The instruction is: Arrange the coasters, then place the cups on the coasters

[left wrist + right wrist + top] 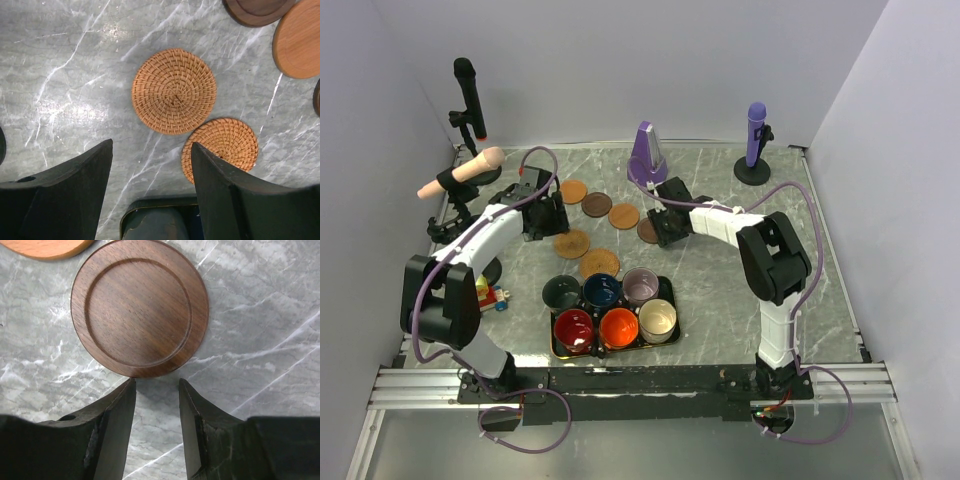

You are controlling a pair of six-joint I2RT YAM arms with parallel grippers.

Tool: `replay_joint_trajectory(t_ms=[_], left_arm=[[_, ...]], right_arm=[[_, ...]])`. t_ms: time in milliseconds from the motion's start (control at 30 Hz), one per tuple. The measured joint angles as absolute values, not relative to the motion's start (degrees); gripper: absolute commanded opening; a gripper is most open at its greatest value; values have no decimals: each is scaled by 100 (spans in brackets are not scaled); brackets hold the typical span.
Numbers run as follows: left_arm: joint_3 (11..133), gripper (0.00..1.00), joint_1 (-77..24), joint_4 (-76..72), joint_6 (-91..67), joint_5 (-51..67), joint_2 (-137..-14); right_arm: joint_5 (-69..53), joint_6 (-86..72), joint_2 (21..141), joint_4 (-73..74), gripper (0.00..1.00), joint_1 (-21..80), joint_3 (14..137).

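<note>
Six round coasters lie on the marble table: three wooden ones in a row [573,190], [597,204], [624,216], a dark wooden coaster [140,307], and two woven coasters [174,91], [225,145]. The cups stand in a black tray [668,292]: dark green [561,293], navy [603,290], lilac [641,286], red [574,330], orange [618,327], cream [658,320]. My left gripper [151,145] hovers open and empty, short of the woven coasters. My right gripper [156,381] is open, its tips just at the dark coaster's near edge, nothing between them.
At the back stand a black microphone [468,95], a beige one [460,175], a purple one [756,135] and a purple metronome-like object [647,150]. A small toy [492,295] sits left of the tray. Walls close in the table on three sides.
</note>
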State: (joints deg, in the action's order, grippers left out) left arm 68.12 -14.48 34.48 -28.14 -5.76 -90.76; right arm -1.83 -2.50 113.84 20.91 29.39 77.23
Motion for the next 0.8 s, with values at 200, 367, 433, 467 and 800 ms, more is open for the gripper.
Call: replay_joint_trajectory(t_ms=[200, 367, 433, 467, 800], left_arm=[[6812, 69, -1404, 3474, -2792, -576, -9078], [6812, 70, -1363, 3472, -2762, -576, -9135], [6812, 70, -1352, 3468, -2740, -576, -9190], [6812, 70, -1345, 3465, -2718, -574, -9233], [6834, 70, -1315, 3479, -2652, -539, -9623]], right_arm=[[-154, -333, 11406, 2078, 47, 2939, 7752], [-154, -336, 11408, 2062, 47, 2939, 7752], [-154, -336, 11415, 2062, 47, 2939, 7756], [-154, -336, 11417, 2058, 47, 2939, 7760], [-143, -331, 11467, 2075, 52, 2950, 7843]])
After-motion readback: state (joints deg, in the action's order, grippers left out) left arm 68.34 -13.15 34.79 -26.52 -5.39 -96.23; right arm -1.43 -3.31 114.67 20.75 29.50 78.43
